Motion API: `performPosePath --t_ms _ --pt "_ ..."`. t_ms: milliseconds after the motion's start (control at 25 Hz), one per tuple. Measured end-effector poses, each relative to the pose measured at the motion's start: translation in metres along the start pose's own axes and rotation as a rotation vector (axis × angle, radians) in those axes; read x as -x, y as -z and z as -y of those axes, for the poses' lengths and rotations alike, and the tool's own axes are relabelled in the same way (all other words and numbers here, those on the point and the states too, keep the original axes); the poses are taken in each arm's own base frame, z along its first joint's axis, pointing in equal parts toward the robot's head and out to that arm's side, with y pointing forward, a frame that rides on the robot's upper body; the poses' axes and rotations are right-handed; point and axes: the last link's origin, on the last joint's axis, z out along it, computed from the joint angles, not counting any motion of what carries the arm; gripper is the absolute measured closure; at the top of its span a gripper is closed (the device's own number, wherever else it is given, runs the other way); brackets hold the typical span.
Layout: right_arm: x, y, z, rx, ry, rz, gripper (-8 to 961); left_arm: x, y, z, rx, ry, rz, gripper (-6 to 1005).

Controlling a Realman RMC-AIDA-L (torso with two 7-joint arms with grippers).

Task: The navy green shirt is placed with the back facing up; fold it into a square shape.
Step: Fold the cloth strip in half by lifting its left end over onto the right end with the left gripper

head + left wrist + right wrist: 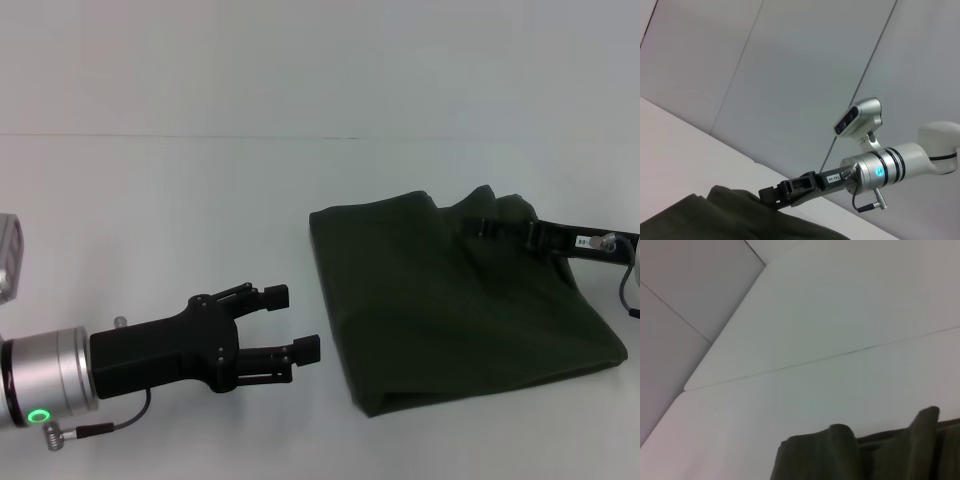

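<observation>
Navy green shirt [455,300] lies folded on the white worktop [150,220], bearing no print; right gripper [487,228] is at its far edge, grip unclear; left gripper [290,345] hovers open beside it; pale panelled wall [790,75] behind; arm label unreadable.

Plain dark olive shirt [450,300], black end effector [283,345], seemingly white table [150,220].

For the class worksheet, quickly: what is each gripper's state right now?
Left gripper: open, empty, beside the navy green shirt.
Right gripper: at the shirt's far edge, grip cannot be told.
</observation>
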Motion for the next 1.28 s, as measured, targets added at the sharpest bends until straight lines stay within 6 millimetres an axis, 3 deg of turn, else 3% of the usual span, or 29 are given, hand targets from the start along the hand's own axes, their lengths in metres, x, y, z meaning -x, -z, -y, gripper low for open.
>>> performPosePath --t_ms 640,840,1280 --pt "-0.0013 0.0048 0.0067 -0.026 0.011 -0.005 175 -0.0012 0.0006 -0.0002 0.004 0.007 0.000 50" --pt "-0.0017 0.0041 0.0088 -0.049 0.022 -0.020 408 -0.0019 0.0003 -0.0005 0.008 0.005 -0.001 50" --pt "0.0015 0.0002 0.0043 -0.061 0.077 -0.049 810 -0.0012 0.0006 -0.0011 0.009 0.008 -0.002 49"
